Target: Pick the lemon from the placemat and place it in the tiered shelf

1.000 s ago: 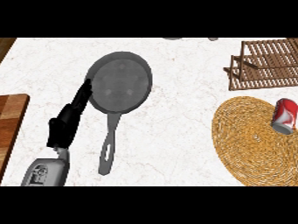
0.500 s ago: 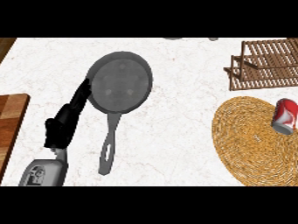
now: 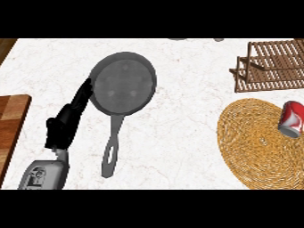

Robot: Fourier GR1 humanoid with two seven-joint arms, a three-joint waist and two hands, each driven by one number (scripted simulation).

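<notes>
The pick looks done already, as far as this head view shows: the woven placemat [image 3: 266, 144] at the lower right of the frame carries a red and white can [image 3: 292, 118] lying on its side near the mat's upper right edge, and no lemon can be seen on it or anywhere else on the counter [image 3: 180, 124]. The task names a lemon, but the only thing on the mat is that can, so I judge the lemon to have been picked up already, and whether it is placed yet cannot be seen. The tiered shelf [image 3: 279, 67], a slatted wooden rack at the upper right of the frame, stands just above the placemat and holds nothing that shows here; its right part runs out of the frame. Only the left hand [image 3: 68, 120] is visible, at the left of the frame, its fingers stretched out straight and close together along the left rim of a grey frying pan [image 3: 122, 84], holding nothing and well apart from the can. The pan is empty too. A wooden cutting board [image 3: 2, 138] sits at the left edge. The right hand does not show at all.
</notes>
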